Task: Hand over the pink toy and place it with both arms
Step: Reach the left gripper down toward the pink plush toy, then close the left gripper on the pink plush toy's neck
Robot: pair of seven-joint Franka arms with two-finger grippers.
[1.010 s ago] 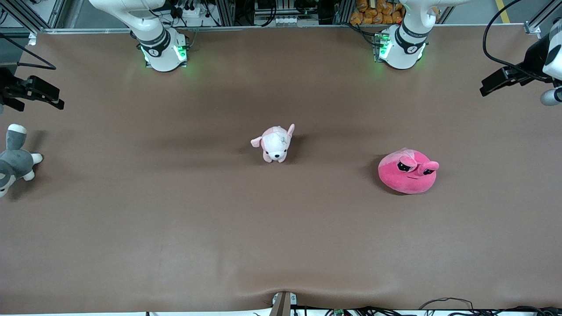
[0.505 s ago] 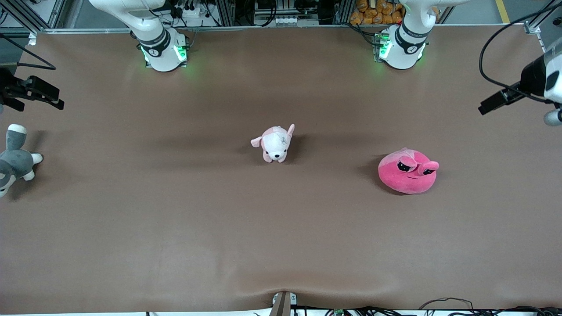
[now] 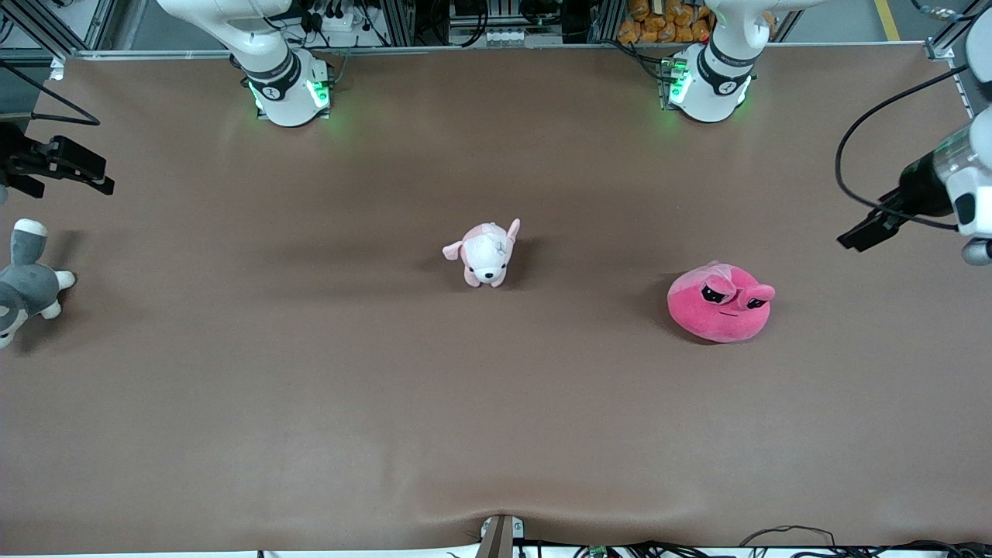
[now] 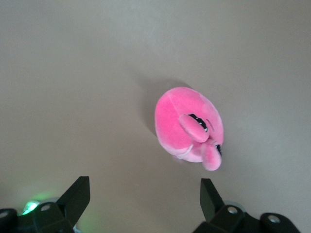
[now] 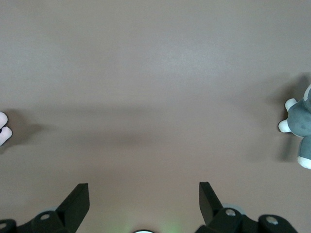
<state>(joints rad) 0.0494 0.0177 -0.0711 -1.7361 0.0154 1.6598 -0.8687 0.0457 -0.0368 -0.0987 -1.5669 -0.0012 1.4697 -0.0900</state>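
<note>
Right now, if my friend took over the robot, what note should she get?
Left gripper: open, empty, in the air at the left arm's end, by the pink toy.
Right gripper: open, empty, waiting above the grey plush.
Pink toy sits on the table, untouched. A pale puppy plush sits mid-table.
Done: nothing.
Left: pick up, hand over, place.

Even, soft overhead light falls on the matte brown surface (image 3: 310,387), without glare. Green lamps glow at both arm bases. The pink toy (image 3: 719,303) casts a soft shadow toward the right arm's end. Wrist views look paler, slightly hazy.
</note>
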